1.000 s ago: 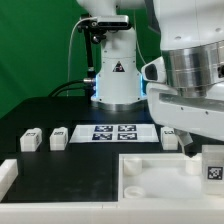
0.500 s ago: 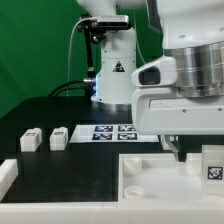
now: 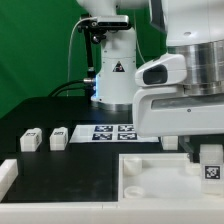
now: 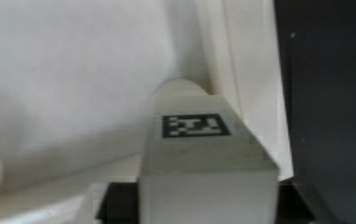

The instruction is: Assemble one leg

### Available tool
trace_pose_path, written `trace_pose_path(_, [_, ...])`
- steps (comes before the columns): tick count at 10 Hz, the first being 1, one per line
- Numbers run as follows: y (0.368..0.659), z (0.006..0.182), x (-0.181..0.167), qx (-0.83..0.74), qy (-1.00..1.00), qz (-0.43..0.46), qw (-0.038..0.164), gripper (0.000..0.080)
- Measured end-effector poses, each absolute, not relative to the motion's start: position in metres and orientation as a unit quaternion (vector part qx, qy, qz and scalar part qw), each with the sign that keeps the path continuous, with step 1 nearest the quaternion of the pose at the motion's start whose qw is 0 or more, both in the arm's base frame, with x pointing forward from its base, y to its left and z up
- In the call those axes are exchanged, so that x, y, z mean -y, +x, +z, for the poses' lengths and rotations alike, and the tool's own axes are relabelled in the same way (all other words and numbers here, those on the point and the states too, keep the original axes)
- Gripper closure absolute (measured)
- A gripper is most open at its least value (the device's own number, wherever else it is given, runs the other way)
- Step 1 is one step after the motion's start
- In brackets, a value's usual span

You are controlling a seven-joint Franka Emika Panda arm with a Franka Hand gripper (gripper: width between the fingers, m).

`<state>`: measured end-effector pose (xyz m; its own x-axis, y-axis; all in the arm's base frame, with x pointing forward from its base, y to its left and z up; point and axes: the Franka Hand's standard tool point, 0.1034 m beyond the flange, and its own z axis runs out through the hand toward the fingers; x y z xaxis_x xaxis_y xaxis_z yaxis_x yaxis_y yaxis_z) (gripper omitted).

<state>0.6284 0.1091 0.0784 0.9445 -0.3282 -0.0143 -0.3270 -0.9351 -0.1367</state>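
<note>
At the same height as a second ago, the arm looms over the leg point(image 3: 211, 166), which stands in the white tray point(image 3: 150, 182) at the exterior view's right. From the wrist, the jaws closely flank the leg point(image 4: 201, 150); I cannot tell whether they grip it.

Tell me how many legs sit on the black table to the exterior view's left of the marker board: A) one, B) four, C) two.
C: one leg and a second leg sit side by side on the black table, to the exterior view's left of the marker board.
</note>
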Motion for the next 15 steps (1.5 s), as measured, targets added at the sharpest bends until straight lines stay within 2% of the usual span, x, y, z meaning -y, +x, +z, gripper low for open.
trace_pose_path(3, [0.629, 0.078, -0.108, -0.297, -0.952, 0.005, 0.068, 0.0507])
trace_pose_path(6, [0.627, 0.078, -0.104, -0.614, -0.783, 0.050, 0.083, 0.0507])
trace_pose_path(9, [0.627, 0.079, -0.110, -0.726, -0.681, 0.067, 0.071, 0.0506])
trace_pose_path(10, [0.626, 0.078, -0.110, -0.725, -0.682, 0.067, 0.071, 0.0435])
trace_pose_path(11, [0.626, 0.078, -0.110, -0.716, -0.691, 0.067, 0.071, 0.0435])
trace_pose_path(12, [0.626, 0.078, -0.110, -0.698, -0.710, 0.063, 0.071, 0.0233])
trace_pose_path(13, [0.624, 0.077, -0.111, -0.612, -0.786, 0.052, 0.069, 0.0233])
trace_pose_path(14, [0.624, 0.077, -0.112, -0.522, -0.849, 0.048, 0.068, 0.0168])
trace_pose_path(15, [0.625, 0.078, -0.114, -0.461, -0.884, 0.046, 0.071, 0.0168])
